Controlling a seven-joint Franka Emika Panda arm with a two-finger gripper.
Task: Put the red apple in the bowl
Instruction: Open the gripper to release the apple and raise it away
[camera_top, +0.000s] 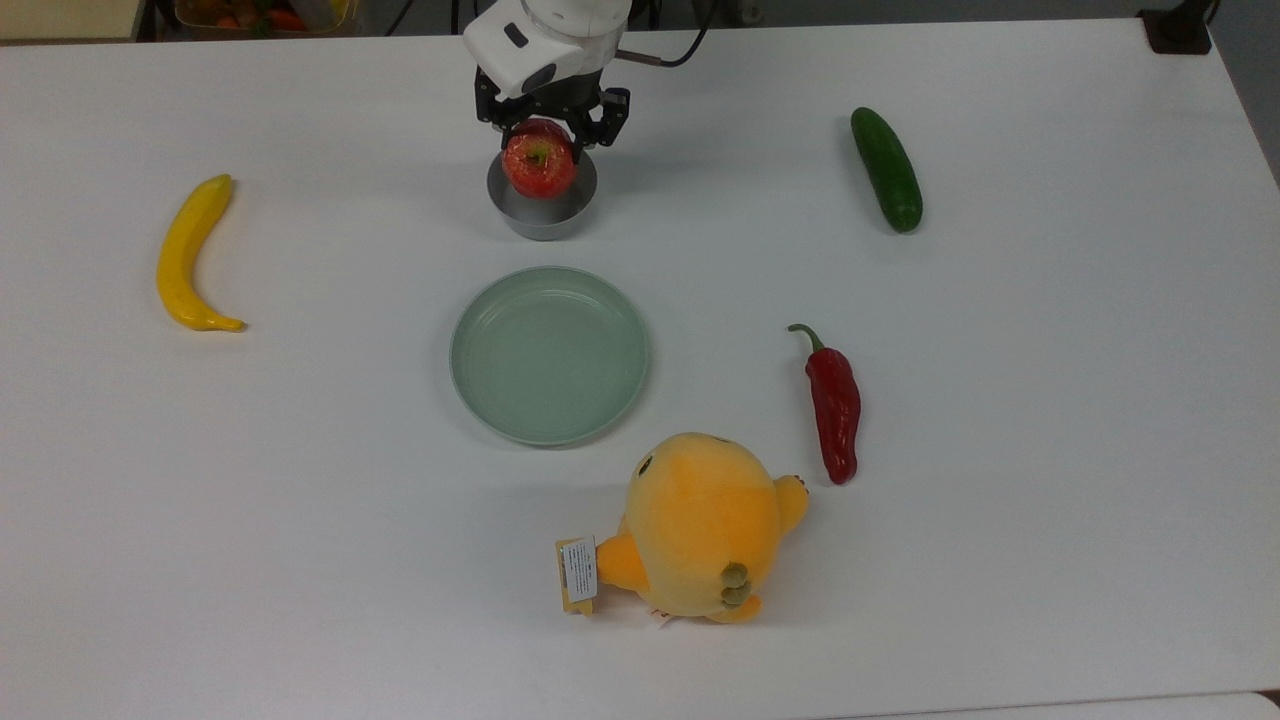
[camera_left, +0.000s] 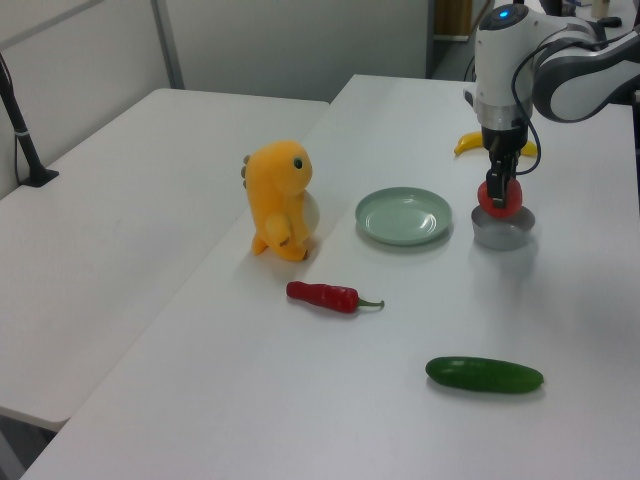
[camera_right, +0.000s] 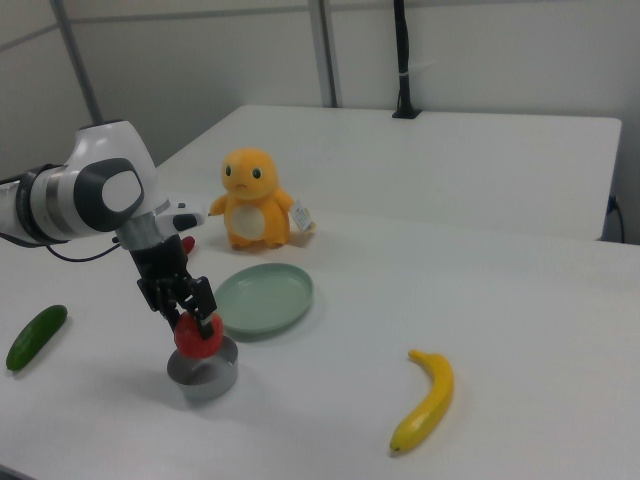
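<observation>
Top view: the gripper (camera_top: 543, 135) is sitting at the upper centre of the frame, its black fingers (camera_top: 604, 122) closing on either side of the red apple (camera_top: 539, 165). The apple is showing its stem dimple upward and is lying over the mouth of the grey bowl (camera_top: 541, 215), whose near wall is showing just below it. The apple is not touching the bowl's floor. The pale green plate (camera_top: 549, 354) is occupying the middle of the frame, just below the bowl and apart from it. The banana (camera_top: 188, 255) is lying at the left, the cucumber (camera_top: 886, 168) at the upper right, the red chilli pepper (camera_top: 833, 401) at the right of centre, and the orange plush toy (camera_top: 697, 527) at the lower centre, all resting on the white table (camera_top: 1050, 400).

Left view: the gripper (camera_left: 501, 186) is pointing straight down in the upper right of the frame, holding the apple (camera_left: 498, 198) at the rim of the bowl (camera_left: 502, 231). The plate (camera_left: 404, 216) is lying to the left of the bowl, and the plush toy (camera_left: 279, 199) is standing upright further left.

Right view: the gripper (camera_right: 194, 310) is hanging at the lower left of the frame, gripping the apple (camera_right: 198, 338), which is held just over the mouth of the bowl (camera_right: 204, 378). The plate (camera_right: 263, 297) is lying just to the upper right of them.
</observation>
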